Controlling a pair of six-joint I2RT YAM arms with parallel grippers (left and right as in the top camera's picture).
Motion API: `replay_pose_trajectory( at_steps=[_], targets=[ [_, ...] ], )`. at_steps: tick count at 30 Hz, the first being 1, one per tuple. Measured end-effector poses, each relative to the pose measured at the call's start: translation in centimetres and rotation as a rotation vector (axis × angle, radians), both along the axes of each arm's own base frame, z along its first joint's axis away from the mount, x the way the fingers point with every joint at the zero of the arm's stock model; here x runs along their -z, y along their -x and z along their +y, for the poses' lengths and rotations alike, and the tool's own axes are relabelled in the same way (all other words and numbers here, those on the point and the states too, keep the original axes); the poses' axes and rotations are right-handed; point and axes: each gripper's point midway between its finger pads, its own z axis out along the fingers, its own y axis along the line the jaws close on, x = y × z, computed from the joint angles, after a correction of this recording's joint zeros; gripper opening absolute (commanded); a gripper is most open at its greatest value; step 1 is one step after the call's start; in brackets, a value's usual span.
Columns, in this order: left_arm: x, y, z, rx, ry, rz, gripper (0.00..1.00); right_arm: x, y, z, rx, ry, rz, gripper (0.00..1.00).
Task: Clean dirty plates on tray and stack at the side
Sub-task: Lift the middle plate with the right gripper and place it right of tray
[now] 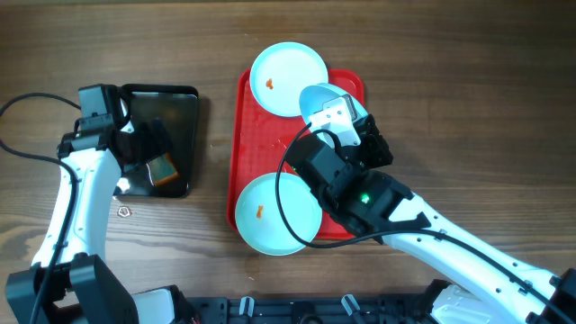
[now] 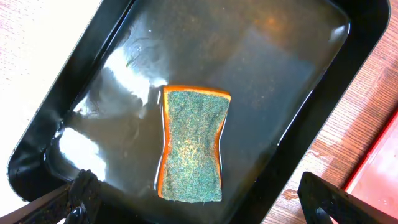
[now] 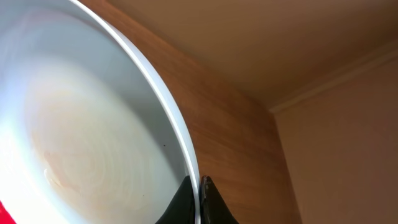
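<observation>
The red tray [image 1: 256, 153] lies at mid table. One pale plate [image 1: 288, 79] with an orange speck sits at its far end. A second plate [image 1: 270, 214] with a speck sits at its near end. My right gripper [image 3: 199, 199] is shut on the rim of a third plate [image 3: 87, 124], held tilted on edge over the tray's right side; it also shows in the overhead view [image 1: 326, 106]. My left gripper [image 2: 199, 211] is open above a green-and-orange sponge [image 2: 193, 146] lying in the black tray [image 2: 311, 118].
The black tray [image 1: 184, 117] holds shallow water and stands left of the red tray. A small metal ring [image 1: 124, 211] lies on the wood near the left arm. A cable [image 1: 27, 153] runs along the left side.
</observation>
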Motion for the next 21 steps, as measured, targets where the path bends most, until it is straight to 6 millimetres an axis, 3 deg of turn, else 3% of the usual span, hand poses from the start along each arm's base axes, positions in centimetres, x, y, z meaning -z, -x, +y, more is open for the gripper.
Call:
replay_pose_trajectory(
  at_steps=[21],
  targets=[
    [0.0, 0.0, 0.0, 0.0, 0.0, 0.0, 1.0, -0.03, -0.02, 0.03, 0.007, -0.02, -0.01, 0.04]
  ],
)
